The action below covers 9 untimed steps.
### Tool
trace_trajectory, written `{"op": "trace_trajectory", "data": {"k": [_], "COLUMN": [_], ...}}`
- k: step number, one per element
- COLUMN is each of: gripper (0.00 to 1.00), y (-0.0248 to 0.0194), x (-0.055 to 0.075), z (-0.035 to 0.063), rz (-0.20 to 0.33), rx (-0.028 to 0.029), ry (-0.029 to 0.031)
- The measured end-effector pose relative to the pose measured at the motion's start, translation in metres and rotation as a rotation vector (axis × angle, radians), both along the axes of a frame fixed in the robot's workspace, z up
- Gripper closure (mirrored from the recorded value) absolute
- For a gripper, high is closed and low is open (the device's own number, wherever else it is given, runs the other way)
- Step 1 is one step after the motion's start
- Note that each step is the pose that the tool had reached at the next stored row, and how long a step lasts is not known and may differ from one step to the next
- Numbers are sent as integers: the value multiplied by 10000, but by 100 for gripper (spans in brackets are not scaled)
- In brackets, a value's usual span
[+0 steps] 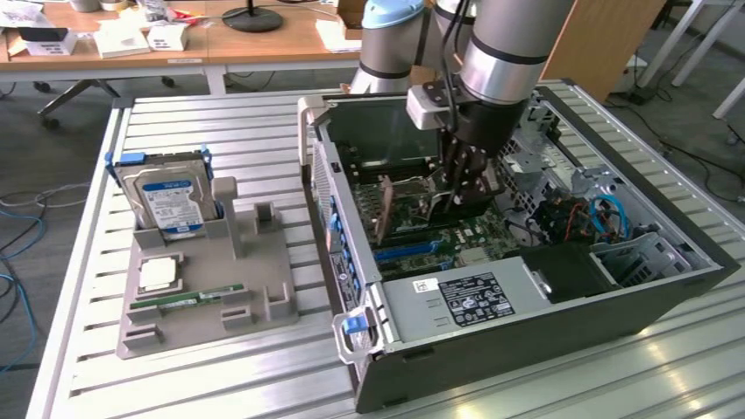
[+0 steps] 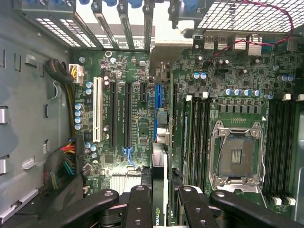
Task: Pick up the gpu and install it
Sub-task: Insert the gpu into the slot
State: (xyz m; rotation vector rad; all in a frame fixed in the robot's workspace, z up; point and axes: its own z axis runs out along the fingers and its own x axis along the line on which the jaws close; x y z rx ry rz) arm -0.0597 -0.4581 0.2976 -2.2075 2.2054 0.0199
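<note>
At the exterior view's left, on the slatted metal table [image 1: 82, 349], sits a grey moulded holder tray [image 1: 250, 262]. A silver hard drive with a blue-white label [image 1: 171, 202] stands upright at the tray's far end. Nearer lie a square silver processor chip [image 1: 160, 273] and a slim green RAM stick [image 1: 187, 299].

To the right lies the open black computer case [image 1: 652, 297], with its silver labelled power supply box [image 1: 460, 297] at the near end. The grey robot arm [image 1: 507, 44] reaches down into the case. Its black-fingered gripper [image 1: 456, 190] [image 2: 160, 192] is pinched on the gpu [image 1: 399, 208] [image 2: 157, 213], a thin card with a brownish metal end bracket, with fingers [image 2: 138, 204] on either side. The card hangs on edge inside the case, above the expansion slots of the green motherboard [image 2: 137, 76]; I cannot tell whether it touches a slot. Further back on the board is the open metal-framed processor socket [image 2: 237, 159], and blue cables [image 1: 605, 214] curl by the case's right wall.
</note>
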Motion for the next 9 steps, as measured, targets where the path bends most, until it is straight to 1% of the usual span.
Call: {"op": "trace_trajectory", "data": {"k": [9], "gripper": [74], "y": [0], "x": [-46], "z": [-3], "rz": [1], "rx": [1], "ry": [-1]}}
